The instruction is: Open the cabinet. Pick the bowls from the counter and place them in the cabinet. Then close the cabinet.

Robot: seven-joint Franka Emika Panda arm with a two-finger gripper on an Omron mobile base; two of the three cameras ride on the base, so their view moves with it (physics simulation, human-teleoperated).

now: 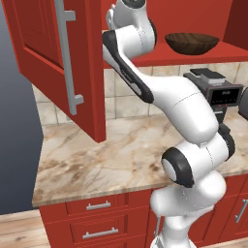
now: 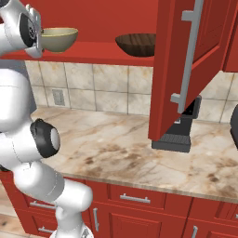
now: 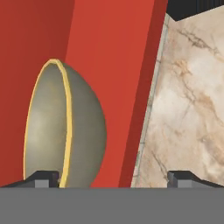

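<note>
Two bowls (image 2: 58, 39) (image 2: 136, 44) on open cabinet (image 2: 83, 52) shelf; marble counter (image 2: 121, 148) below; pincer (image 3: 113, 178) released.

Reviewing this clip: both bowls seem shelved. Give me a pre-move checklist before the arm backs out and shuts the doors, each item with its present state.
1. Olive-tan bowl with yellowish rim sits upright on the red cabinet shelf: ok.
2. Dark brown wood-grained bowl is on the same shelf, apart from the first: ok.
3. Gripper is open, fingertips spread, so the olive-tan bowl is released: ok.
4. Fingertips are clear of that bowl's rim: cannot tell; one tip overlaps it in the hand view.
5. Beige marble counter holds no bowl where visible: ok.
6. Red cabinet doors closed: not ok, both stand open.
</note>
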